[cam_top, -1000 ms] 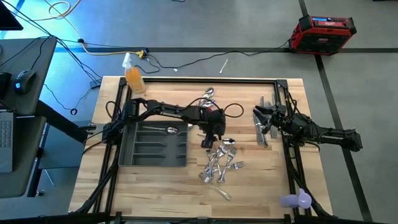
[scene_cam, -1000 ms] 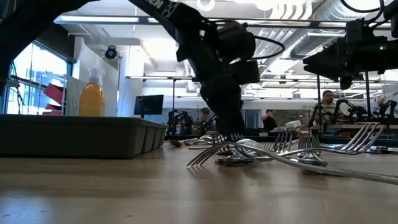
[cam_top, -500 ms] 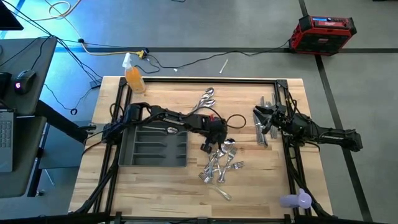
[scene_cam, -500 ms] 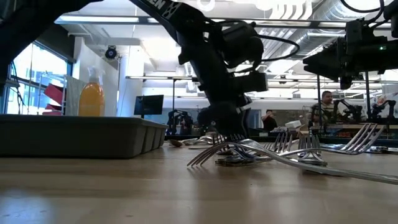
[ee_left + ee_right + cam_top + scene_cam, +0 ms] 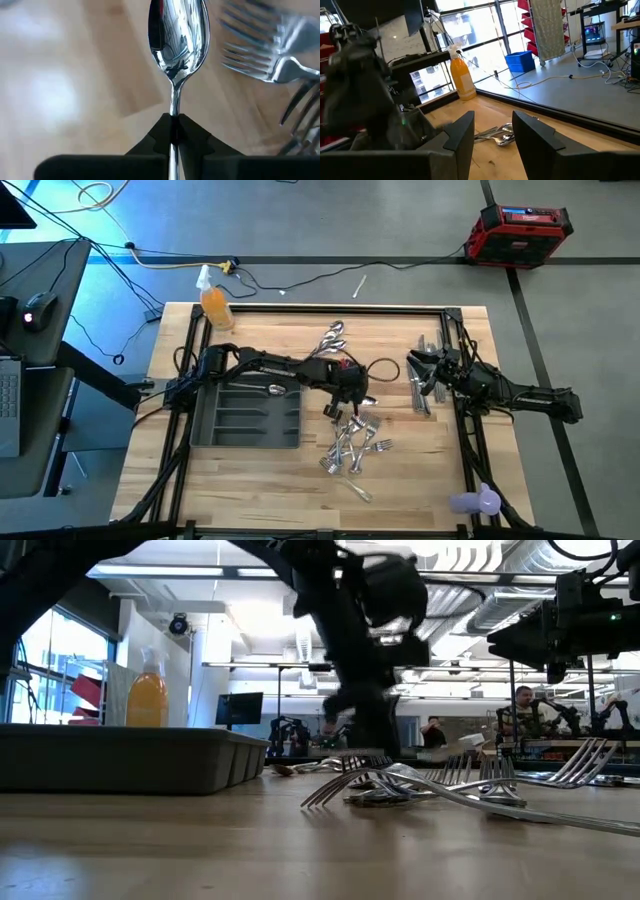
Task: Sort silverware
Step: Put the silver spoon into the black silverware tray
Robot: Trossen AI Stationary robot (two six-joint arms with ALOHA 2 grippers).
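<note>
Polished steel fills the left wrist view: a spoon point(image 5: 176, 37), its thin handle pinched between the clenched fingers of the left gripper point(image 5: 172, 131), bowl pointing forward above the pale wooden table point(image 5: 260, 480). Its handle end is hidden behind the fingers. Blurred forks point(image 5: 355, 445) lie heaped just beside it. Near the knives point(image 5: 418, 390), the right gripper point(image 5: 492, 131) waits with fingers parted, holding nothing.
</note>
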